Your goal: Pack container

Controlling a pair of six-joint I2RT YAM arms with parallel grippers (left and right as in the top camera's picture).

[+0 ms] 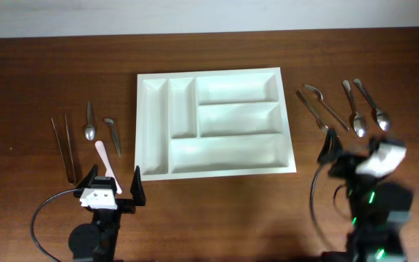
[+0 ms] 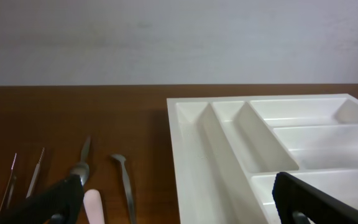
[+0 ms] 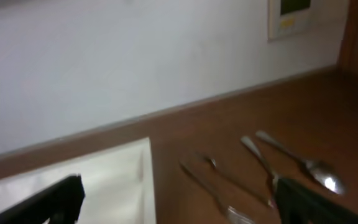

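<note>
The dark wooden bench fills the frame. The container, a white tray with every compartment bare, lies at upper centre, square to the edge, I'd guess so that either arm can reach into it. Nothing is packed yet.

Below it, at lower left, the left tool sits low with its fingers spread wide and nothing between them. At lower right the right tool is blurred from above, but its wrist view shows the fingers far apart and empty too.

The cutlery is split into two lots, seemingly one for each arm. Left of the tray are long tweezers, a pink knife and a small steel spoon. Right of it are a fork and larger spoons.
</note>
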